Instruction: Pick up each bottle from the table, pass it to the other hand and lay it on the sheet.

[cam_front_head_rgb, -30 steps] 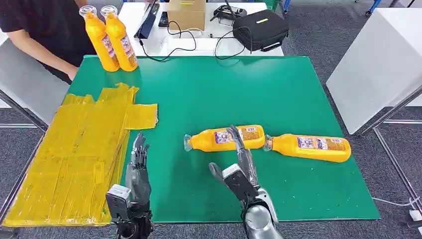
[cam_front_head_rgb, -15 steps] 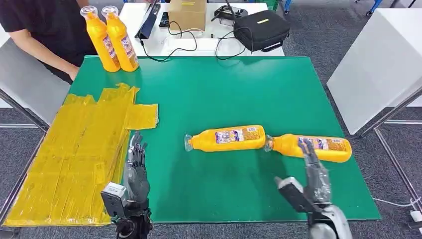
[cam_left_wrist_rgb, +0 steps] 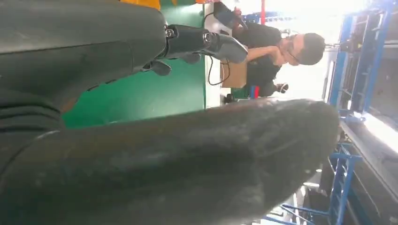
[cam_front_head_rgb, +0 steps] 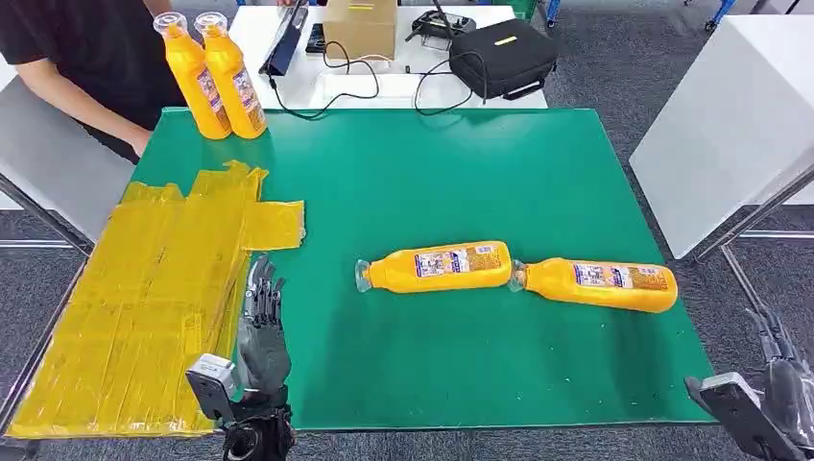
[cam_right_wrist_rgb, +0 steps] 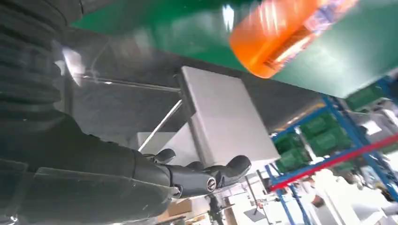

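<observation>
Right hand: the robot's right hand (cam_front_head_rgb: pixel 782 384) hangs off the bench's near right corner, beyond the edge, fingers apart and holding nothing.
Left hand: the left hand (cam_front_head_rgb: pixel 261 331) hovers well above the near edge of the green bench (cam_front_head_rgb: pixel 403 182), fingers straight and spread, empty, just beside the yellow sheet (cam_front_head_rgb: pixel 144 298).
Bottles lying: two orange bottles rest end to end near mid-bench, the nearer-centre bottle (cam_front_head_rgb: pixel 437 267) touching or almost touching the right-hand bottle (cam_front_head_rgb: pixel 600 284); both well apart from either hand.
Bottles standing: two more bottles (cam_front_head_rgb: pixel 213 75) stand upright together at the far left corner, by a person's arm (cam_front_head_rgb: pixel 91 101).
Count: four bottles, one sheet, two hands, one person.
Risk, rolling: a lying bottle looks round and smooth; a glancing touch from the right hand could likely roll it toward the bench's near or far edge.
Risk, neighbour: gripping one bottle may nudge the other, since they lie so close.
Risk, handover: a slack grip in mid-pass could drop the bottle short of the sheet.
</observation>
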`<state>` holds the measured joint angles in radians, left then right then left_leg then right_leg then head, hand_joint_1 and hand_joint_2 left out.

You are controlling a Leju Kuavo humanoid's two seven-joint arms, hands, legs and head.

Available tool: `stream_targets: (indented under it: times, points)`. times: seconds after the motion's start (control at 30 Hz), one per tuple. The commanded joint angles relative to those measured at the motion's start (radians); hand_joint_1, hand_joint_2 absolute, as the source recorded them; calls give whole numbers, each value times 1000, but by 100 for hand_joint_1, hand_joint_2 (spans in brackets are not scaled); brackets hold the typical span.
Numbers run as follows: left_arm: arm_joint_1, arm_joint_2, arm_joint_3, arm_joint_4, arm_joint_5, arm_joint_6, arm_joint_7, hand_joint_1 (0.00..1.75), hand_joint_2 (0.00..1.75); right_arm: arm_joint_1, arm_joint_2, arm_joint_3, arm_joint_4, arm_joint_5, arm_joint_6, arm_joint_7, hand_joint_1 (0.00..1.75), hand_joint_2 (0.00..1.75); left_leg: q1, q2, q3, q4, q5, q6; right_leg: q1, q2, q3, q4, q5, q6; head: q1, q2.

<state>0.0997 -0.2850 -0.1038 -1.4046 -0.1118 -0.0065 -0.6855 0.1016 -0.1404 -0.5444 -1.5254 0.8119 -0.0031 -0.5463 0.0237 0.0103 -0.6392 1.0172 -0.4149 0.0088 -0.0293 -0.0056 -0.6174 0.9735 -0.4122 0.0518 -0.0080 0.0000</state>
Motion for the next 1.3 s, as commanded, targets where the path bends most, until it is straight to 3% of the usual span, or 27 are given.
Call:
stream_targets:
  times: [0.03,0.1,0.27,0.33,0.53,0.7,0.8,0.83,0.9,1.13,1.3]
  points:
    - [22,6,39,-30,-16,-25,-13,0,0,-202,37,81,265,77,-47,20,0,175,1,9,10,-2,-3,1,1,10,6,-3,1,-4,0,0]
    - [24,1,44,-41,-24,-26,-13,0,0,-206,30,99,264,81,-44,20,0,175,1,4,6,-1,0,1,1,4,4,-2,0,-2,-1,0]
    - [22,2,63,-43,-27,-38,-13,0,0,-283,40,239,367,157,-72,66,0,175,0,8,11,-2,-1,3,1,8,9,-2,-1,-3,-1,0]
    - [15,0,65,-38,-29,-39,-13,0,0,-320,49,282,413,162,-99,81,0,175,1,6,6,-1,0,2,1,6,5,-2,1,-1,-1,0]
    - [-18,-2,63,5,-17,-45,-13,0,0,-364,53,332,451,204,-143,130,0,175,1,3,7,-1,1,2,1,3,6,-1,0,-2,-1,0]
    - [-29,-5,65,14,-18,-38,-13,0,0,-487,59,352,495,266,-127,173,0,175,-1,5,6,0,1,3,-1,5,4,0,0,-1,-1,0]
    - [-29,-5,65,14,-18,-38,-13,0,0,-487,59,352,495,266,-127,173,0,175,-1,2,4,-1,2,2,0,2,4,0,0,-1,-1,0]
    - [-29,-5,65,14,-18,-38,-13,0,0,-487,59,352,495,266,-127,173,0,175,-1,4,12,-1,-1,3,0,5,10,0,-2,-4,0,0]
    - [-26,-5,64,12,-18,-39,-13,0,0,-477,59,349,498,265,-128,170,0,175,0,0,5,-1,2,2,0,0,4,-1,0,-1,-1,0]
    - [-26,-5,64,12,-18,-39,-13,0,0,-477,59,349,498,265,-128,170,0,175,0,1,9,-1,0,3,0,1,9,-1,-2,-2,-1,0]
    - [-26,-5,65,10,-18,-39,-13,0,0,-477,58,348,498,265,-128,170,0,175,0,-1,4,-1,2,2,0,-1,4,0,-1,0,-1,0]
